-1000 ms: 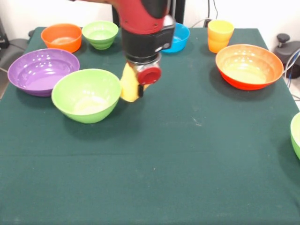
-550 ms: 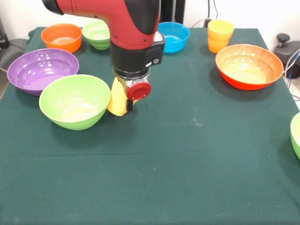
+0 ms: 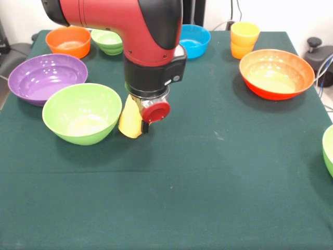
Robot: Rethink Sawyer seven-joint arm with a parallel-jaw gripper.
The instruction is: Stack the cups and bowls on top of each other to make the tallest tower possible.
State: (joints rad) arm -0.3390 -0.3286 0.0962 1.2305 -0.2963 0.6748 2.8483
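My gripper hangs below the red and black arm, shut on a yellow cup that tilts, its lower end close to the cloth. The cup's side is against the rim of a large light green bowl. A large purple bowl lies just behind that bowl. At the back stand a small orange bowl, a small light green bowl partly hidden by the arm, a small blue bowl and an orange-yellow cup. A large orange-red bowl sits at the right.
Another light green bowl is cut off by the picture's right edge. The table is covered with a dark green cloth. Black cables and dark equipment lie beyond the table's right side.
The arm has moved left and toward the camera with the yellow cup. The large light green bowl has slid left and nearer.
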